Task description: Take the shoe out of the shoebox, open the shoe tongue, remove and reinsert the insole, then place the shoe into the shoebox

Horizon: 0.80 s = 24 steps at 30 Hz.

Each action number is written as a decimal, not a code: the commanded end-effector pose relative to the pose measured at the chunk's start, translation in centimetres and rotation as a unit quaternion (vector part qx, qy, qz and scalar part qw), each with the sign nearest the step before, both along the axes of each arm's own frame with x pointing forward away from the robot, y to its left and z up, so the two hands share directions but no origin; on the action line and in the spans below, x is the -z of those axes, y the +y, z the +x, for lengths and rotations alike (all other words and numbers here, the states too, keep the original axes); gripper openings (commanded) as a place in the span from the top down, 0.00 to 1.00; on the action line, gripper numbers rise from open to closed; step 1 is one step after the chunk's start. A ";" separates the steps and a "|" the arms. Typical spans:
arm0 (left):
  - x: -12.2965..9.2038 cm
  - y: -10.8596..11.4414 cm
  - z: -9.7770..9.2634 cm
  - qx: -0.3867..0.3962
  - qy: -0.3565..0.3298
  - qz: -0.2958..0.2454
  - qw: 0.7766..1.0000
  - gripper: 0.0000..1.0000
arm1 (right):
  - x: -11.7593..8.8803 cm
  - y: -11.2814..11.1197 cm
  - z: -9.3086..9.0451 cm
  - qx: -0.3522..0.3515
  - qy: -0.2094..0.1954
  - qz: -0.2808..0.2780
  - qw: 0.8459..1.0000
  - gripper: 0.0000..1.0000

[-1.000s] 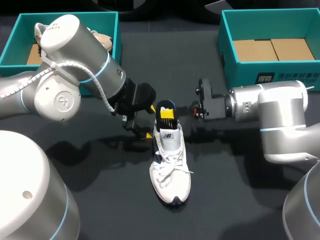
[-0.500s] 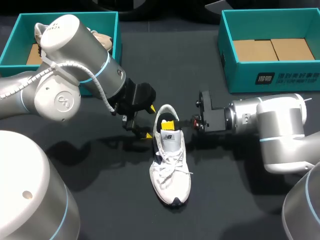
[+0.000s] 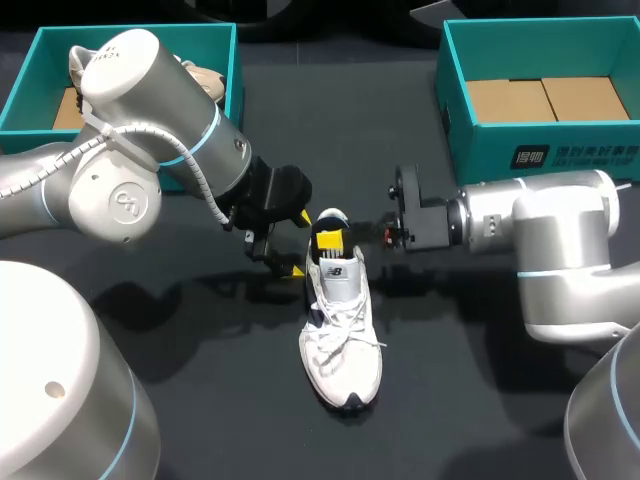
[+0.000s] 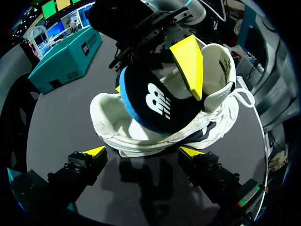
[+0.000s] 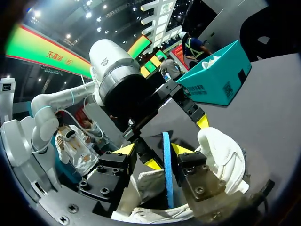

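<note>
- The shoe (image 3: pixel 340 330) lies on the bench (image 3: pixel 200 390), between the arms.
- The right pincer (image 5: pixel 164 153) opens around the insole (image 4: pixel 150 101), which stands in the shoe's heel, probably partway in or out.
- The left pincer (image 4: pixel 143 151) sits spread just beside the heel, likely as a backstop.

Count: 2 teal shoeboxes – left box (image 3: pixel 50 45), right box (image 3: pixel 480 160). 2 shoes – white shoe (image 3: pixel 340 345) on table (image 3: pixel 480 400), second shoe (image 3: pixel 205 80) in left box. 1 insole (image 4: pixel 150 101). 2 grippers – left gripper (image 4: pixel 143 151), right gripper (image 5: pixel 153 151)
</note>
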<state>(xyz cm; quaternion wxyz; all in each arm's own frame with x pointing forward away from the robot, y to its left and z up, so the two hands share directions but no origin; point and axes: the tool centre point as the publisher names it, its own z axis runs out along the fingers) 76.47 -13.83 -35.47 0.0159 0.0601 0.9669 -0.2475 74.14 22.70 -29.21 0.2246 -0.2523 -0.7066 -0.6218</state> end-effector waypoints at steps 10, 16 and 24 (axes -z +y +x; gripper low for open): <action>0.1 -0.1 0.0 0.000 -0.001 0.001 1.000 0.00 | 0.7 -0.3 1.7 -0.005 0.019 -0.005 1.000 1.00; 0.1 -0.1 0.0 0.000 -0.001 0.001 1.000 0.00 | 2.7 -0.4 0.6 0.000 0.053 -0.001 0.999 1.00; 0.1 -0.1 0.0 0.000 -0.001 0.001 1.000 0.00 | 4.0 -0.2 -2.1 0.012 0.088 -0.017 0.996 1.00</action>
